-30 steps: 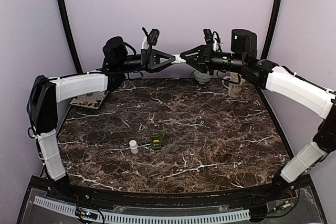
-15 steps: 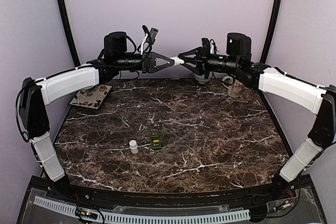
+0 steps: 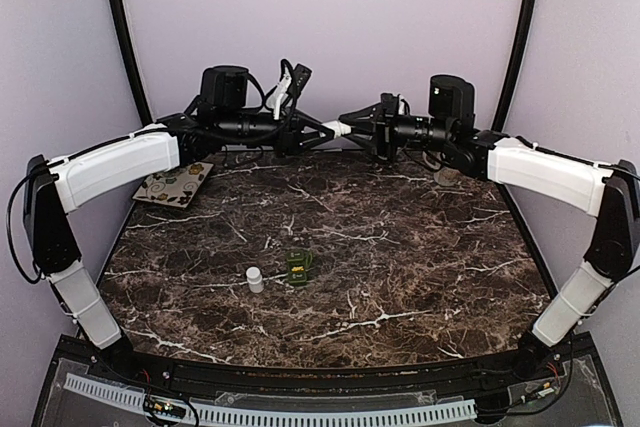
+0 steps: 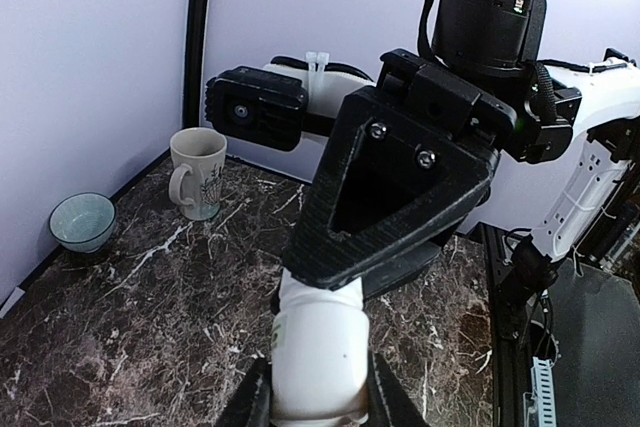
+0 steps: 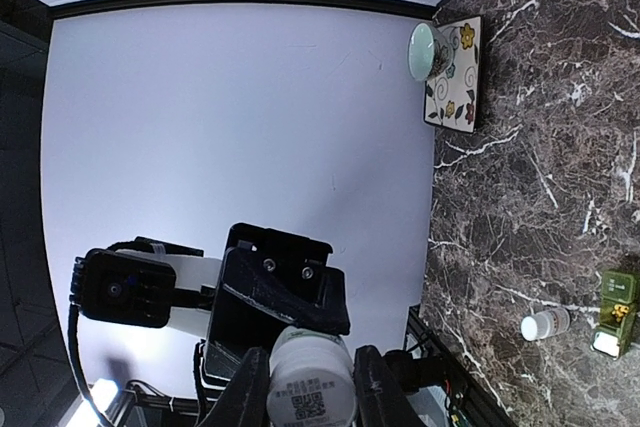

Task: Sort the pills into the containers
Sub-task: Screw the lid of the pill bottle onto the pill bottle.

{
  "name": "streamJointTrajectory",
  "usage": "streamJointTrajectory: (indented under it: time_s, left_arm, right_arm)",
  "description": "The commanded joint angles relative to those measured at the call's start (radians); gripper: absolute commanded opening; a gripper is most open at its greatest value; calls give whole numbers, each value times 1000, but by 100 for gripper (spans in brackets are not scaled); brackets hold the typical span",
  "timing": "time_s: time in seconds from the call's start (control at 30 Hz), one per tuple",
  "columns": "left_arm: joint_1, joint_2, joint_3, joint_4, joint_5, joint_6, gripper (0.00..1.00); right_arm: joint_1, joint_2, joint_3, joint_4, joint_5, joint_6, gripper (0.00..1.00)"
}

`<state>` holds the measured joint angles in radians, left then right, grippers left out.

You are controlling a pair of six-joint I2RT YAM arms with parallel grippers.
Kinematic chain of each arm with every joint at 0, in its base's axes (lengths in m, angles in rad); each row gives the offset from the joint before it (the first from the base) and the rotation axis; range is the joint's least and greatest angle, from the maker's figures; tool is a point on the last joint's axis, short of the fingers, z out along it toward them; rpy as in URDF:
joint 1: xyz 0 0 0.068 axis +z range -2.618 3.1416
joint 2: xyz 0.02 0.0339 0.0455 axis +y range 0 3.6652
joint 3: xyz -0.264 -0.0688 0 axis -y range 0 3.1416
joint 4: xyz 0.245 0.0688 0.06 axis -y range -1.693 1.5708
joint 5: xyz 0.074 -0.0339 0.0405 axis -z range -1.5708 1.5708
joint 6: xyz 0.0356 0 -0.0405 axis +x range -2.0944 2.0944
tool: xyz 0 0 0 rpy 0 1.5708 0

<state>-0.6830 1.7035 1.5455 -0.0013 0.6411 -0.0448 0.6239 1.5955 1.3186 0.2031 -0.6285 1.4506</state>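
A white pill bottle [image 3: 343,128] is held in the air between both grippers above the table's back edge. My left gripper [image 3: 330,131] is shut on its body; in the left wrist view the bottle [image 4: 318,347] fills the gap between my fingers. My right gripper [image 3: 354,125] is shut on its other end; the right wrist view shows the bottle [image 5: 310,387] with a QR label. The dark green container [image 3: 299,265] stands at mid table with a second small white bottle [image 3: 255,279] on its left. Both show in the right wrist view, the container [image 5: 617,313] and the bottle [image 5: 545,324].
A patterned tile [image 3: 175,185] lies at the back left. A mug [image 4: 197,172] and a pale bowl [image 4: 82,221] stand at the back right, under the right arm. Purple walls close the back and the sides.
Both grippers, still joined on the bottle, have sunk a little and both wrists have turned. The container and the small bottle on the table have not moved.
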Motion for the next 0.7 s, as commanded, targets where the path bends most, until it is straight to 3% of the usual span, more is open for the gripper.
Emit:
streamJointTrajectory:
  time_s: [0.0,0.4,0.67]
  left_arm:
    - [-121,6,-28,23,133,23,0]
    - [-63,20,-82,226,262,-226,0]
    - [-37,-2,-111,266,251,-290,0]
  right_arm:
    - [51,35,13,103,-51,-2,3]
    - [33,6,25,-14,-8,-161,48]
    - [29,-65,17,-95,38,-248,52]
